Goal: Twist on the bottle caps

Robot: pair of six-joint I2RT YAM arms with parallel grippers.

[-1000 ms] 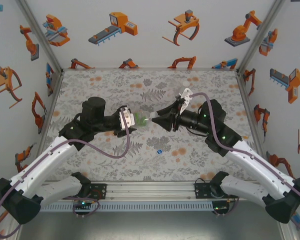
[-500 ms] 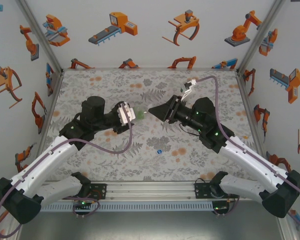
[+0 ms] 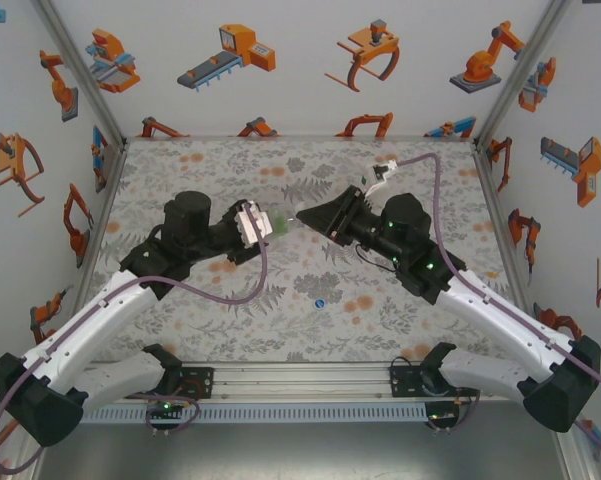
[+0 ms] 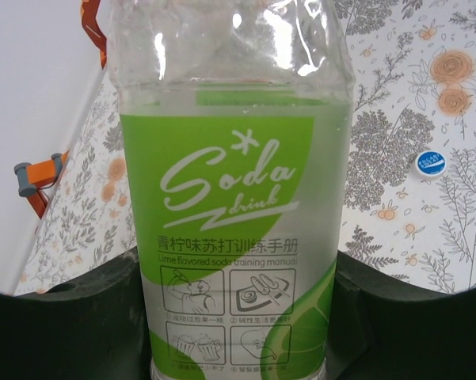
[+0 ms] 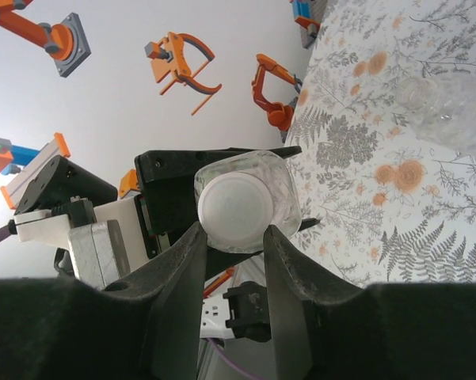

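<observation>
My left gripper (image 3: pixel 257 228) is shut on a clear bottle with a green label (image 3: pixel 277 227), held level above the middle of the table with its neck toward the right arm. In the left wrist view the bottle (image 4: pixel 230 198) stands between the two black fingers (image 4: pixel 63 317). A white bottle cap (image 5: pixel 236 207) sits on the bottle's neck, and my right gripper (image 5: pixel 235 231) is shut on its sides. From above, the right gripper (image 3: pixel 302 221) meets the bottle's mouth. A blue bottle cap (image 3: pixel 320 303) (image 4: pixel 430 163) lies loose on the table.
A colourless bottle (image 5: pixel 451 111) lies on the flowered table in the right wrist view. White walls with orange robot pictures (image 3: pixel 230 55) enclose the table on three sides. The arm bases and a metal rail (image 3: pixel 300 380) line the near edge.
The right arm has swung and its wrist has turned, with the cable now looping higher. Both grippers and the bottle have shifted slightly toward the back.
</observation>
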